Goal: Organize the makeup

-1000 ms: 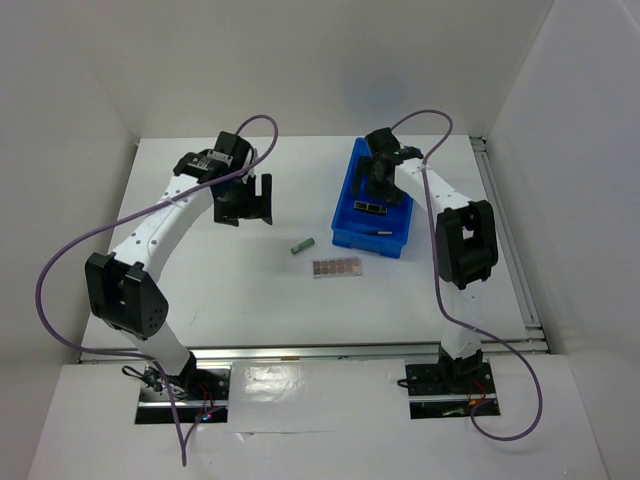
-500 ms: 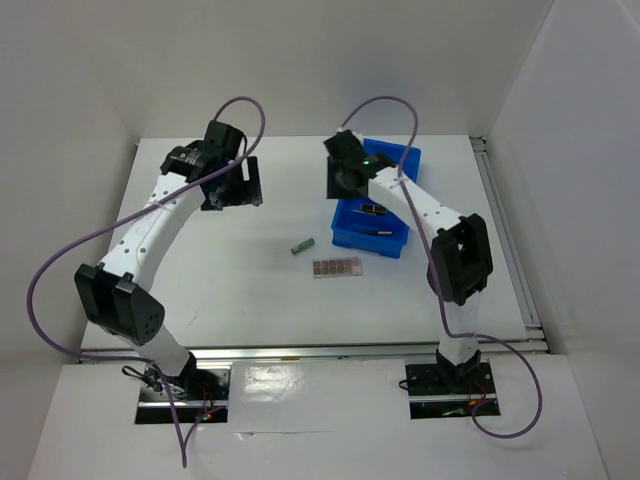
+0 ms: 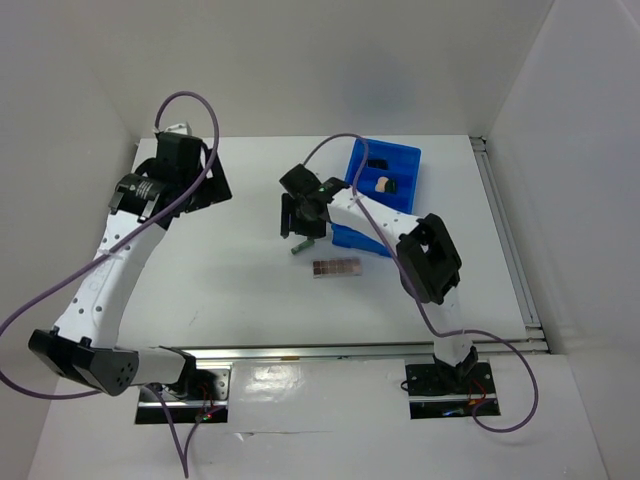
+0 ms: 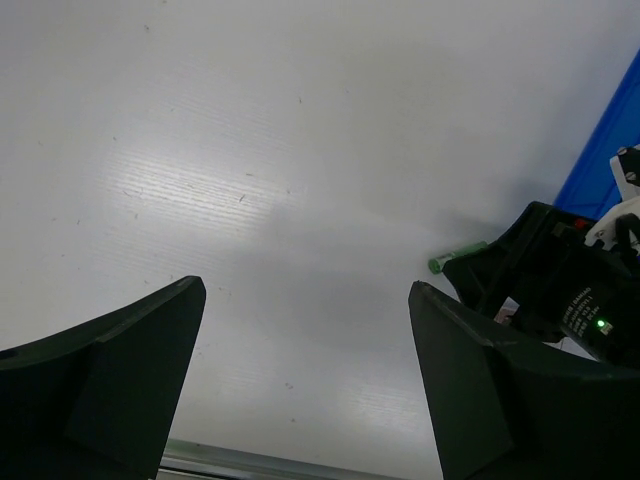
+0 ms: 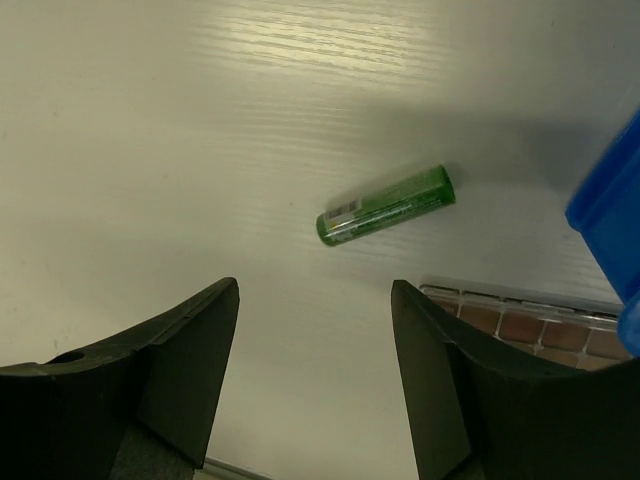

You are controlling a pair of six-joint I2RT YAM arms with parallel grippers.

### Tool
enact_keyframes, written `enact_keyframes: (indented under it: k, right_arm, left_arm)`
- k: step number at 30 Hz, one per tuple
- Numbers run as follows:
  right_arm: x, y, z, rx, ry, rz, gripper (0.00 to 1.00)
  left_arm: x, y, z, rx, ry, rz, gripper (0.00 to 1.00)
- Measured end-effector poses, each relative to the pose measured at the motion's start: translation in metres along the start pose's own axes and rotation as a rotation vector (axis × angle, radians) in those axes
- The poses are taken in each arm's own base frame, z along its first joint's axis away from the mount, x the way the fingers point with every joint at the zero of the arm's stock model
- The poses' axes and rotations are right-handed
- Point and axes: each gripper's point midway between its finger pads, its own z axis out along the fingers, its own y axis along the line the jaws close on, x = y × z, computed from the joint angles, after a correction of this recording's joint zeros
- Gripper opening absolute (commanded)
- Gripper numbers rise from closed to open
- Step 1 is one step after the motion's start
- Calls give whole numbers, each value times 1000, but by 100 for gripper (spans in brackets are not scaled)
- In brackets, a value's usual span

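Right wrist view: right pincer, jaws apart and empty, pointed down over green tube lying loose on tabletop, likely lined up to pick it; palette strip just beside the tube, near blue bin. Bin holds a beige sponge, already sorted. Right arm stretched left past the bin's front corner. Left pincer open, empty, raised well apart

Looks like a robotics lab cell to me: plain white walls boxing in a white table, robot arms bolted to a metal rail, purple cables looping around.
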Motion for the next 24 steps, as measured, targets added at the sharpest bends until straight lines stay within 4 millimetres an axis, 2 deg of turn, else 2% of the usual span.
enact_keyframes:
  k: [5,8,17,21,22,24]
  right_arm:
    - [20,-13,35,66,77,71,71]
    - [27,-18,49,102,106,94,71]
    - [25,-22,66,156,104,140,73]
    - [16,-19,73,173,84,128,64]
    - [12,-19,75,183,75,122,56]
    - [3,-17,81,195,50,100,47]
  left_arm:
    - [3,1,4,-10,12,3,97]
    - [4,1,5,-10,13,4,97]
    - [9,2,9,-12,26,11,97]
    - [9,1,9,-9,22,9,97]
    - [9,1,9,-9,22,10,97]
    - [8,1,10,-9,21,9,97]
